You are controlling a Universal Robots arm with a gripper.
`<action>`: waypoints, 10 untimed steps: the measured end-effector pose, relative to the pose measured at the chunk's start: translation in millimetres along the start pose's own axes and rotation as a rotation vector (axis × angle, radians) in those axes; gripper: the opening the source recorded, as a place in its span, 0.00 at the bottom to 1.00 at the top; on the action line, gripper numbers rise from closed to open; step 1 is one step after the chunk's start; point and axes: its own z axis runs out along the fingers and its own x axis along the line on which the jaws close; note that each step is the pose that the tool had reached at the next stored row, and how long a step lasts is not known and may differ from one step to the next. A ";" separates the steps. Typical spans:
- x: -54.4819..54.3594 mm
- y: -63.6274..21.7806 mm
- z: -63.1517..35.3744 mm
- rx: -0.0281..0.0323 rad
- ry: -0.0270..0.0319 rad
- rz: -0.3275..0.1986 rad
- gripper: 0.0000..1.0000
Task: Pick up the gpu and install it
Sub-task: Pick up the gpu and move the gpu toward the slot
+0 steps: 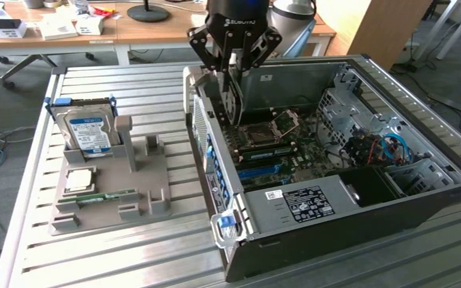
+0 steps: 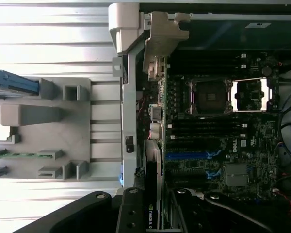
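Step in hand: by the look of it, carrying the graphics card (image 1: 232, 105) into the open computer case (image 1: 422, 198) to seat it.
Jaws: the gripper (image 1: 234, 71) is clamped on the card's upper part, one finger on each flat face.
Where the card is: in the air, hanging from the gripper just inside the case's rear wall (image 1: 202, 120), above the motherboard (image 1: 295, 150) and touching nothing else that I can see.
Long axis: it seems to run across above the board, close to level.
Facing: the card shows edge-on in the exterior view, its flat faces turned to the exterior view's left and right. It seems to lie along the rear wall, not along the blue slots (image 1: 266, 174).
Bracket end: a pale metal strip at the lower end in the wrist view is probably the bracket, but I cannot be sure.
Doing it well: keep the grip firm and square, line the contact edge up with its slot before pressing, keep the bracket against the rear opening, and stay clear of the processor socket (image 1: 264, 129).
Left aside: the hard drive (image 1: 86, 132) and memory stick (image 1: 102, 197) sit in the grey holder (image 1: 126, 180), well apart from the case.
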 end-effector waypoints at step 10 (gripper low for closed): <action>-7.3 0.3 0.3 -0.0001 0.0011 0.000 0.26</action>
